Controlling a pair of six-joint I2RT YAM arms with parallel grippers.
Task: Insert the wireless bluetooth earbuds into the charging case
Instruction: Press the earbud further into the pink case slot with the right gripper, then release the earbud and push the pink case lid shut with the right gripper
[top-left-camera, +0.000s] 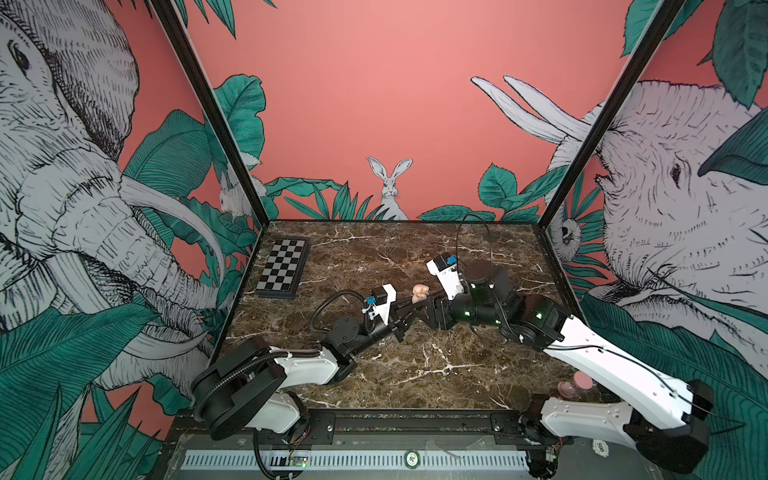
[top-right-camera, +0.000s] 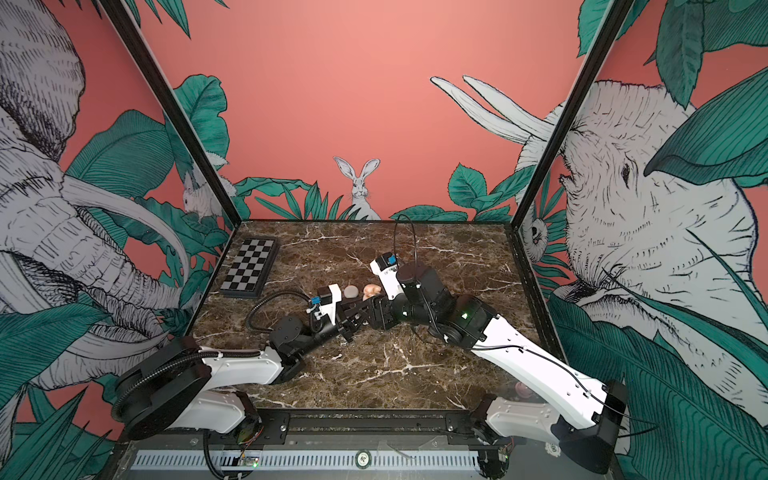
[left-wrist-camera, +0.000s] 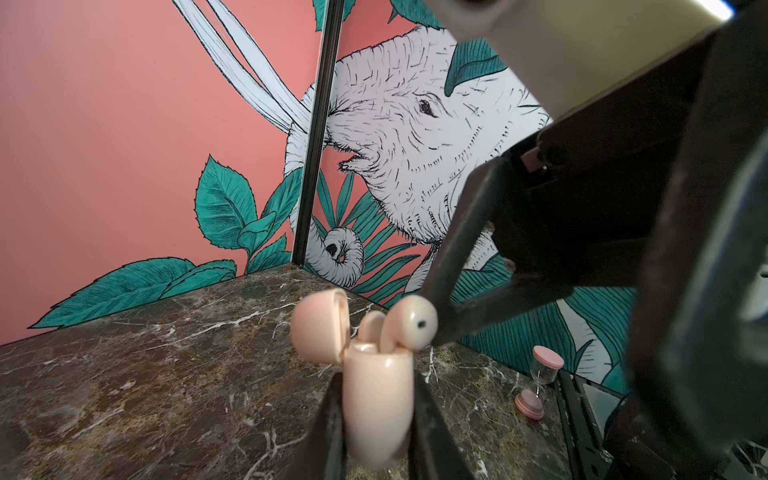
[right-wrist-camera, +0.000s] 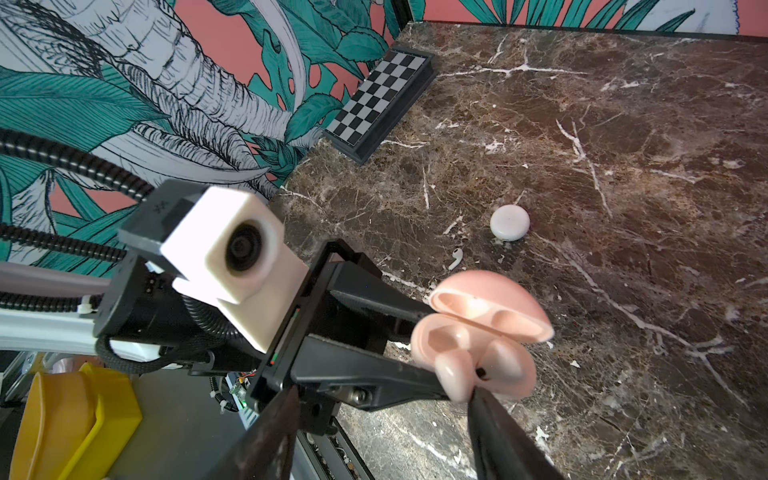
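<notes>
I am watching the left gripper (left-wrist-camera: 379, 386) clamping the pink charging case (left-wrist-camera: 378, 419) by its two sides, jaws shut tight on it. It is holding the case upright, with the hinged lid (left-wrist-camera: 313, 328) swinging open on the side away from the right gripper (left-wrist-camera: 433, 321). One pink earbud (left-wrist-camera: 371, 328) is sitting down in its socket, directly above the left gripper's fingertips. The second pink earbud (left-wrist-camera: 409, 322) is standing with its stem in the case and its round head still sticking up above the rim, right at the tip of the right gripper. The right gripper's jaws are standing apart, and one fingertip (left-wrist-camera: 432, 303) is touching that raised head. I cannot tell whether the other finger is touching it, so I am not calling this a grip. In the right wrist view a small white earbud (right-wrist-camera: 456, 257) is lying loose on the marble table (right-wrist-camera: 623, 166), just beyond the left gripper's fingers. A white round puck (right-wrist-camera: 510, 222) is lying a little further out from the left gripper, past the white earbud. In both top views the two grippers are meeting tip to tip over the middle of the table. The chessboard (top-left-camera: 283, 267) is lying well apart from the left gripper, off to its outer side. A pink sand timer (left-wrist-camera: 540, 382) is standing far back behind the right gripper, near that arm's base.
</notes>
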